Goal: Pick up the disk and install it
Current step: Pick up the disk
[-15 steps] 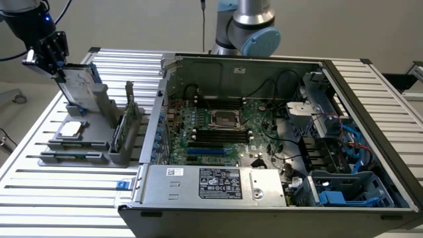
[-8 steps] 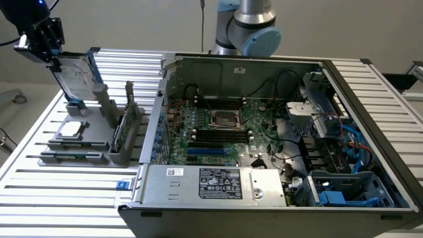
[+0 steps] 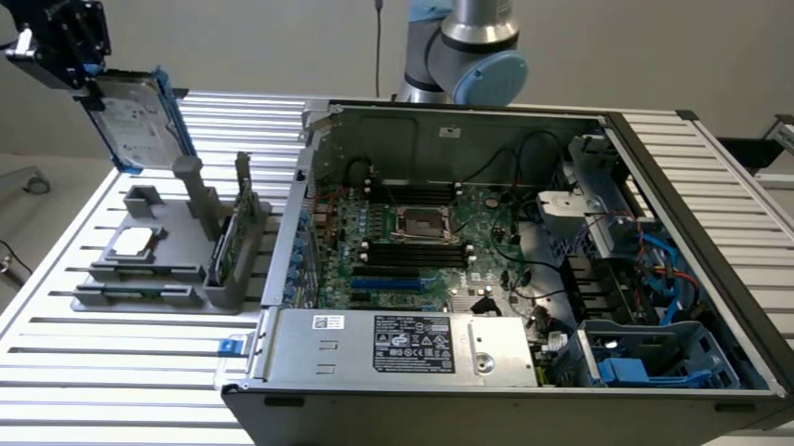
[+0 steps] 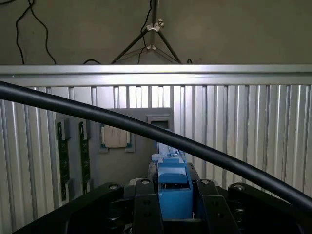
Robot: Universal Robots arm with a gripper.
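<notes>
My hand point(image 4: 173, 217), partly closed, is gripping the disk point(image 4: 173, 187) by its blue carrier and holding it nearly upright above the grey holder point(image 3: 162, 274) on the table point(image 3: 112, 376), so pickup is done, installing in the computer case point(image 3: 410, 125) is not

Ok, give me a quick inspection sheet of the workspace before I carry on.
Surface: slatted metal table carrying the grey fixture and the open computer case.
Job's things: the disk hangs in the air over the fixture.
Clutter: square chip and green card in the fixture.
Grippers: the gripper has its fingers closed on the disk's blue carrier.
Cables: black cable across the wrist view; wiring inside the case.
Surroundings: plain wall; arm behind the case.
</notes>
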